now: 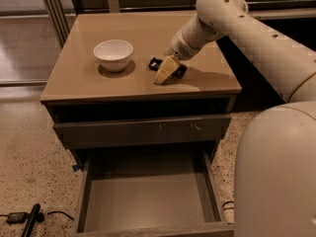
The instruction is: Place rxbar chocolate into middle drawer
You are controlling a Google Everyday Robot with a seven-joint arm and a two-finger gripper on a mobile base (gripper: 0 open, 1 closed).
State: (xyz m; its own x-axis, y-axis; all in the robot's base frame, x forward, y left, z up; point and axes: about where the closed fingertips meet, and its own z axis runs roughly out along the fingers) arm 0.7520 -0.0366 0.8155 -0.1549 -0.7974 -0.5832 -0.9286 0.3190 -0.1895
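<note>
On the table [89, 85], my tool [165, 71] covers the rxbar chocolate [179, 72]; I cannot tell its grip. I should pinch squarely before lifting.

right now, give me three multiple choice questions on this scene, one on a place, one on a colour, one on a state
1. Where is the rxbar chocolate?
A. on the cabinet top, right of the bowl, at the gripper
B. inside the bowl
C. in the middle drawer

2. What colour is the bowl?
A. black
B. white
C. red

3. What state is the middle drawer in?
A. pushed shut
B. pulled out with the bar inside
C. pulled out with nothing in it

Answers:
1 A, the black bar lies on the cabinet top with the gripper down on it.
2 B, the bowl is plainly white against the tan top.
3 C, the drawer box stands out from the cabinet and its bare grey floor shows.
</note>
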